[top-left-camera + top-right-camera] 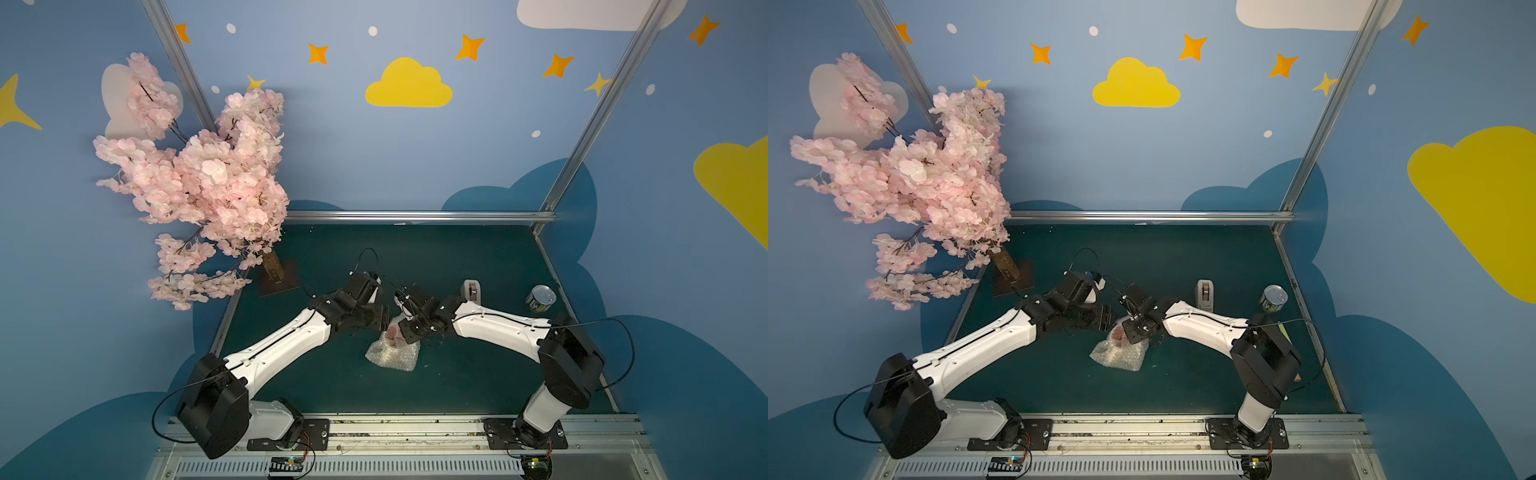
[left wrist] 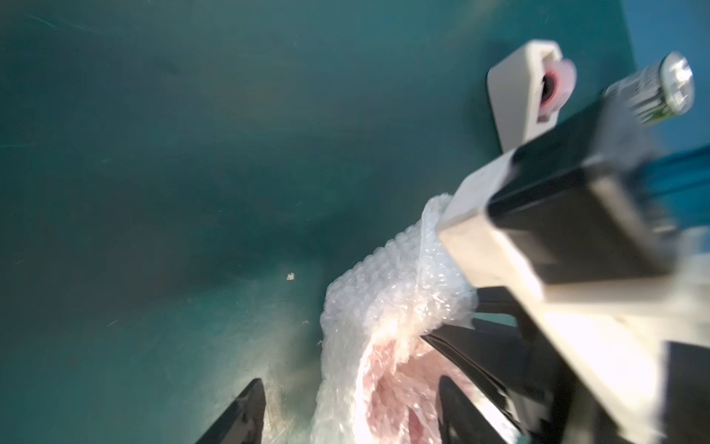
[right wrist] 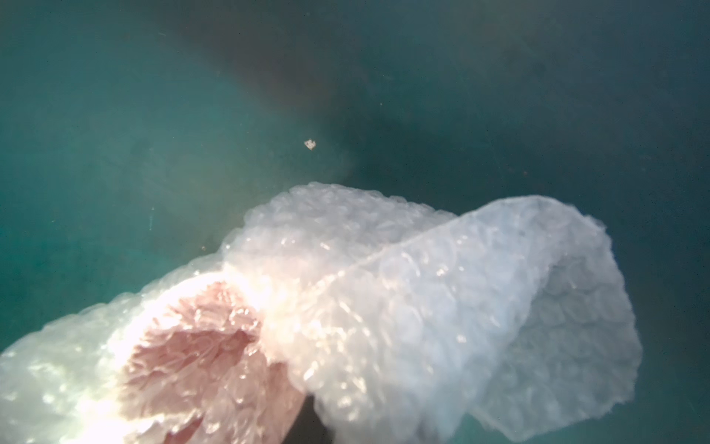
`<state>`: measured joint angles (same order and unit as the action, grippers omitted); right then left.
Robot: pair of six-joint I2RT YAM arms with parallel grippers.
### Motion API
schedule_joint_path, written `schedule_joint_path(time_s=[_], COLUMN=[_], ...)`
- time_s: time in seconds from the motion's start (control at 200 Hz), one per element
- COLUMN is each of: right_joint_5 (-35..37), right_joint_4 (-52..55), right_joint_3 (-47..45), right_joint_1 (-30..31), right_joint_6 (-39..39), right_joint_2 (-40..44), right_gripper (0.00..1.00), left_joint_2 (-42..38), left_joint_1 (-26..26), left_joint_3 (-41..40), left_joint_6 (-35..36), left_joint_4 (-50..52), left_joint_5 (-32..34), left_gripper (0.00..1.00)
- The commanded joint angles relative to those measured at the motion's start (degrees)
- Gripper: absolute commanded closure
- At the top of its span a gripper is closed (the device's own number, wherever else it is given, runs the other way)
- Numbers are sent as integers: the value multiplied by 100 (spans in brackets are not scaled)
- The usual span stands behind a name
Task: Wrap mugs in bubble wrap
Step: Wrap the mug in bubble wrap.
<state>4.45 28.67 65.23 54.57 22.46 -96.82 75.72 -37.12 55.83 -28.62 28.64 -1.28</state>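
Near the tape dispenser [image 1: 471, 291], on its side toward the robot, the mug [image 1: 392, 332] lies inside the bubble wrap [image 1: 392, 355]. The left gripper [image 2: 350, 380] stands open around it; whether the right gripper [image 1: 409, 332] is closed I cannot tell. If the loose flap slips, the wrap may unroll.

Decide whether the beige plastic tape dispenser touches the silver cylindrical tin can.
Apart. Both top views show bare green table between the beige tape dispenser and the silver tin can.
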Motion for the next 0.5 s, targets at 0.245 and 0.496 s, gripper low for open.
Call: schedule_joint_path(time_s=[0.245,0.496], right_joint_5=[403,96], right_joint_4=[814,1060], right_joint_3=[-87,14], right_joint_1=[179,308], right_joint_6=[1613,1536], right_joint_2=[-558,-876], right_gripper=[100,100], left_joint_2=[-362,19], left_joint_1=[-73,-150], left_joint_3=[-396,-728], left_joint_6=[-1041,-1154], left_joint_4=[576,409], left_joint_5=[-411,-566], left_gripper=[29,30])
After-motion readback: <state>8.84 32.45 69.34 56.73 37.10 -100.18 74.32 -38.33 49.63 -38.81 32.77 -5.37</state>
